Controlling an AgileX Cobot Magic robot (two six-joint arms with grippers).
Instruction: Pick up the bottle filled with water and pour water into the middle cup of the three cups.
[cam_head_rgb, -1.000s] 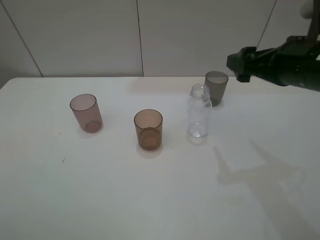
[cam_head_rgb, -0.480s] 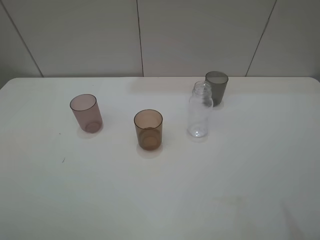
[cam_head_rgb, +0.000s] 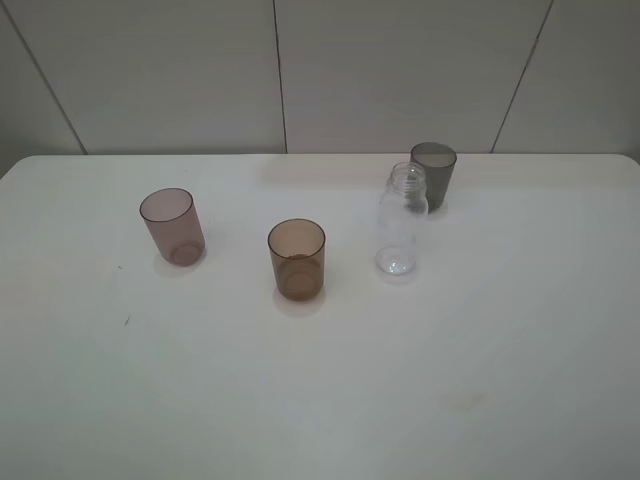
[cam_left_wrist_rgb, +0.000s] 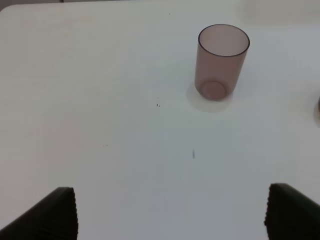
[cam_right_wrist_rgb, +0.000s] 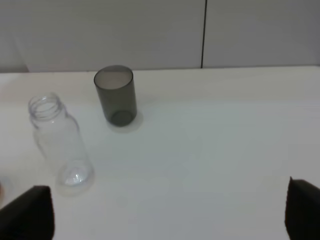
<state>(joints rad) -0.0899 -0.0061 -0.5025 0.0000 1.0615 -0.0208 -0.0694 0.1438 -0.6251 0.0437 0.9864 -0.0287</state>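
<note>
The clear uncapped bottle (cam_head_rgb: 401, 220) stands upright on the white table (cam_head_rgb: 320, 400), just right of the brown-orange middle cup (cam_head_rgb: 296, 259). The pinkish-mauve cup (cam_head_rgb: 172, 226) stands at the left and the dark grey cup (cam_head_rgb: 433, 175) behind the bottle. Neither arm shows in the high view. In the left wrist view my left gripper (cam_left_wrist_rgb: 170, 215) is open and empty, well short of the pinkish-mauve cup (cam_left_wrist_rgb: 221, 62). In the right wrist view my right gripper (cam_right_wrist_rgb: 165, 212) is open and empty, with the bottle (cam_right_wrist_rgb: 60, 140) and the grey cup (cam_right_wrist_rgb: 116, 95) ahead of it.
A pale tiled wall (cam_head_rgb: 280, 70) rises behind the table's far edge. Bare white tabletop lies in front of the cups and to the right of the bottle.
One second ago my right arm reached into the high view at the upper right, near the grey cup. It has pulled back out of that view. Cups and bottle have not moved.
</note>
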